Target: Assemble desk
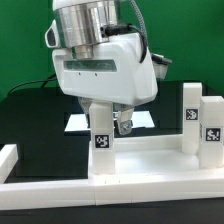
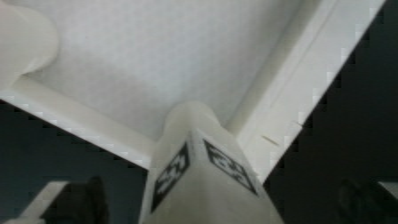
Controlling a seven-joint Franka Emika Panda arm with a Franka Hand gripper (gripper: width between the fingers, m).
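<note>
The white desk tabletop (image 1: pixel 150 160) lies flat with its rim up; it also fills the wrist view (image 2: pixel 160 60). A white square leg (image 1: pixel 101 140) with a black-and-white tag stands upright at its near corner. Two more tagged legs (image 1: pixel 190 118) (image 1: pixel 212 130) stand at the exterior view's right. My gripper (image 1: pixel 110 126) is directly over the near leg, with one finger (image 1: pixel 124 126) beside it. In the wrist view the leg (image 2: pixel 205 165) rises between my fingers (image 2: pixel 63 200), which stand wide apart and clear of it. The gripper (image 2: pixel 210 208) is open.
The marker board (image 1: pixel 75 122) lies on the black table behind the arm. Low white border bars run along the front (image 1: pixel 100 200) and the exterior view's left (image 1: pixel 8 158). A green wall stands behind.
</note>
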